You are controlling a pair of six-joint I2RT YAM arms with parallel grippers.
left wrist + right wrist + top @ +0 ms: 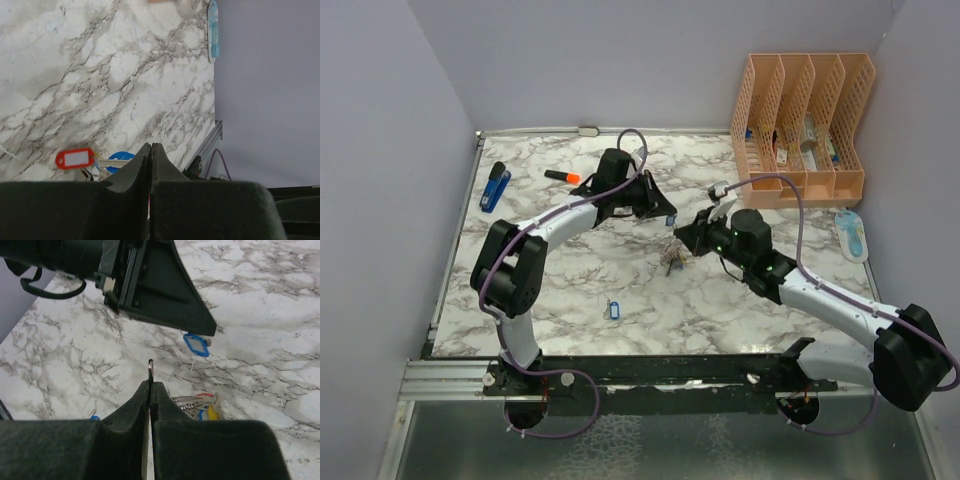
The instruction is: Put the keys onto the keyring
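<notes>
Pinches thin wire of keyring [191, 401] in right claw [150, 386], tags hanging in the air; holds left claw [150, 147] shut on one blue-tagged key [196, 345], second key [612, 310] well apart.

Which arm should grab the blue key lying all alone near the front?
Probably left: the key lies on the left half, while the shut right tool pinches a metal sliver by the keyring.
</notes>
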